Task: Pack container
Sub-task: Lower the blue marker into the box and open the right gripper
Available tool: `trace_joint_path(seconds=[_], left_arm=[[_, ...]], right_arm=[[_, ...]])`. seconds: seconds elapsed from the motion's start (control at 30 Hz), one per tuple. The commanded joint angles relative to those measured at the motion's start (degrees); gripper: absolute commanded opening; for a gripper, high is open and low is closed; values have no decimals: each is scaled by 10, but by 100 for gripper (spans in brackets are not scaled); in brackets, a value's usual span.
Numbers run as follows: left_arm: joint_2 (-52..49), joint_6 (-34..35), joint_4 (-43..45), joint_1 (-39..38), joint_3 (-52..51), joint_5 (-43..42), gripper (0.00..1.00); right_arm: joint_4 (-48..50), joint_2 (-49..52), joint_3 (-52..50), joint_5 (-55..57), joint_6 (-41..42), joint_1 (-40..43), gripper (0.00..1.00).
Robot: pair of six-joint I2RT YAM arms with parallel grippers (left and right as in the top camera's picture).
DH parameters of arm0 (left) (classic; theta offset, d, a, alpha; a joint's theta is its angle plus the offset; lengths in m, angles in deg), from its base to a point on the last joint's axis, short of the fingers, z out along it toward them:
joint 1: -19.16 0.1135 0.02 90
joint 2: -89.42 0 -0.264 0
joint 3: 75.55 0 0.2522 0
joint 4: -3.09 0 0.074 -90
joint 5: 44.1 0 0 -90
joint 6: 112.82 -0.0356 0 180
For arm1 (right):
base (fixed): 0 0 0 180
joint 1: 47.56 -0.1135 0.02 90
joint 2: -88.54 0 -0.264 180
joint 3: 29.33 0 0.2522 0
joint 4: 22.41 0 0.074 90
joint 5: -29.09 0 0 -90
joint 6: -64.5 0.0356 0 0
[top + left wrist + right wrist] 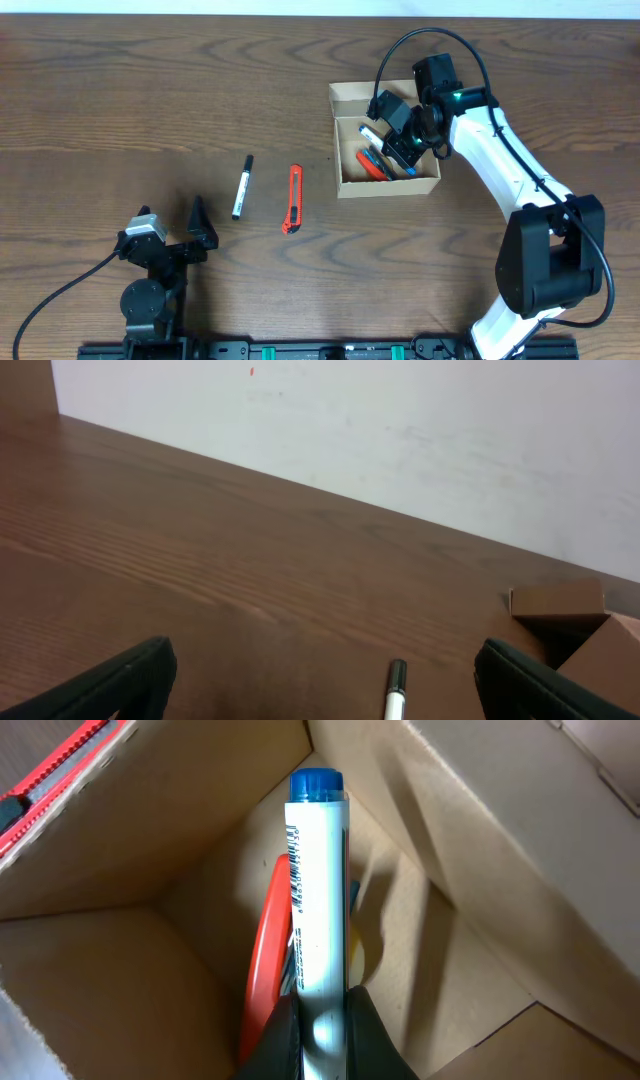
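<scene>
At 2 o'clock on the table (120,80), overhead: container (385,187) sits open, flap lid folded back on its 12 o'clock side. Right gripper (402,150) is down inside it and hides much of the contents; only bits of red, white and blue show.

Right wrist view fills that in: jaws pinch a white blue-capped marker (318,890), with a red object (262,960) under it, identity unclear.

Left gripper (172,222) at 7 o'clock, jaws spread, nothing between.

Black marker (241,187) and red utility knife (292,199) lie at the container's 9 o'clock, apart from each other. Left wrist view crops the black marker to one end.
</scene>
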Motion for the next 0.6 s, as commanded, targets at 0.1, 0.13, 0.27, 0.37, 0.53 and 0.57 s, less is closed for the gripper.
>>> trace_joint_path(seconds=[0.1,0.13,0.27,0.37,0.53,0.57], left_arm=[[3,-12,-24,1,-11,15,95],[3,-12,-24,1,-11,15,95],[3,-12,-24,1,-11,15,95],[3,-12,-24,1,-11,15,95],[3,-12,-24,1,-11,15,95],[3,-12,-24,1,-11,15,95]], right_arm=[[-2,28,-2,-5,6,2,1],[-3,37,-2,-5,6,2,1],[-8,64,-2,-6,8,1,1],[-7,79,-2,-7,8,1,1],[1,82,-2,-7,8,1,1],[2,82,-2,-7,8,1,1]])
